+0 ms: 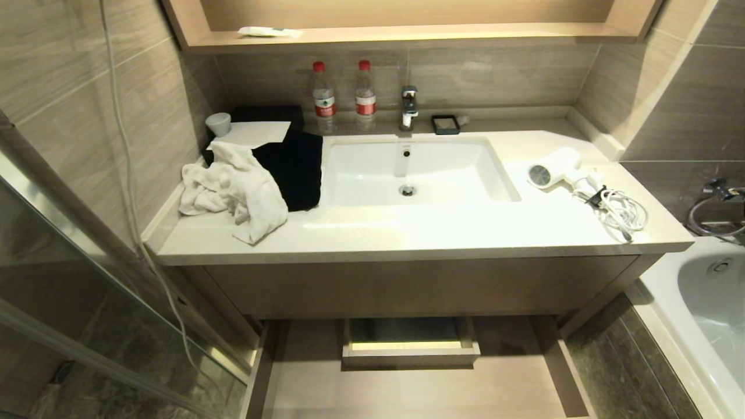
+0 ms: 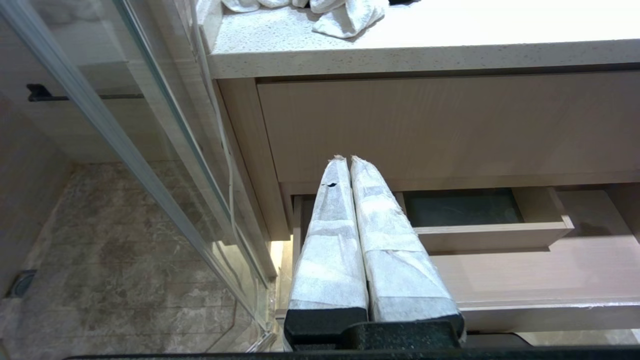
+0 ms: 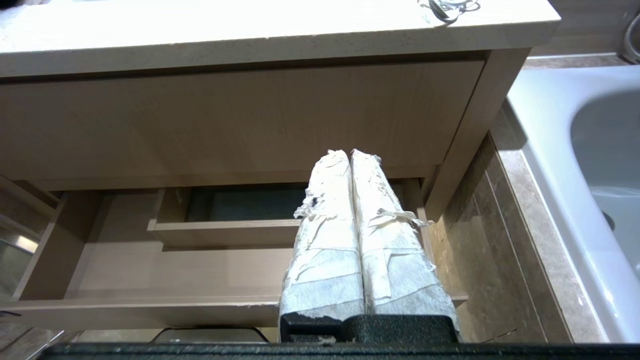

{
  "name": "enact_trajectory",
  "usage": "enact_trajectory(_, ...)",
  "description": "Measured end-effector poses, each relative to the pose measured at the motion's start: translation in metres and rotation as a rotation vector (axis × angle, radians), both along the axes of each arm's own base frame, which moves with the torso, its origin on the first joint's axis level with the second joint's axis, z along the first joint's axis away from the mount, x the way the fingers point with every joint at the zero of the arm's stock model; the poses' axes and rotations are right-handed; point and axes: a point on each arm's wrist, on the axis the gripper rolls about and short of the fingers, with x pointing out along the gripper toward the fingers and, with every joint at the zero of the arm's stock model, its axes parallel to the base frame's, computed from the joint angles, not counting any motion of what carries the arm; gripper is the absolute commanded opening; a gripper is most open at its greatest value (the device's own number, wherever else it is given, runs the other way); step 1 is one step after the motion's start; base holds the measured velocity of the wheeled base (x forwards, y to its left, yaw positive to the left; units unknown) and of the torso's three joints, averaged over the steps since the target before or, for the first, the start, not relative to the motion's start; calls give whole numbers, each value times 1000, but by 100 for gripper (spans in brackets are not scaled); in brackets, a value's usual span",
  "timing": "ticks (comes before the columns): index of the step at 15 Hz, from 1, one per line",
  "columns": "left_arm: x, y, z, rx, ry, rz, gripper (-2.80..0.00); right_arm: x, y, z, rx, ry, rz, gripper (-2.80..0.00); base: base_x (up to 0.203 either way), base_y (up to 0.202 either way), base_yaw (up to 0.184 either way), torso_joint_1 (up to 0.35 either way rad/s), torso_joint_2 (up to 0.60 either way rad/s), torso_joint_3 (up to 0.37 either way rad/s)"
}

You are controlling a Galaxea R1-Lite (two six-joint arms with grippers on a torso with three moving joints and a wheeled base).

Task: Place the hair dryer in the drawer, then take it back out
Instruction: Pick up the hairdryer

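Both grippers, left gripper and right gripper, hang closed and empty before the open drawer. Up on the table's right end lies the hair dryer (grille facing the sink), nearer the right arm.

Left gripper and right gripper at lower centre of their wrist frames, taped fingers pressed together, holding nothing.

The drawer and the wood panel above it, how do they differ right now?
The drawer is pulled out, its inside bare with a boxed cut-out; the wood panel sits flush under the counter. The drawer is shallow, the panel taller. Both are light wood without handles.
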Motion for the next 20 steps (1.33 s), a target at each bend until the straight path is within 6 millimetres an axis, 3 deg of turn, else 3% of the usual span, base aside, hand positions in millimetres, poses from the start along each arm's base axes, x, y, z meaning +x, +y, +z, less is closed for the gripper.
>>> enact_trajectory(20, 0, 0, 0, 0, 0, -1, -280, 0, 0, 0, -19, -3, 1, -280, 0, 0, 0, 7, 0, 8)
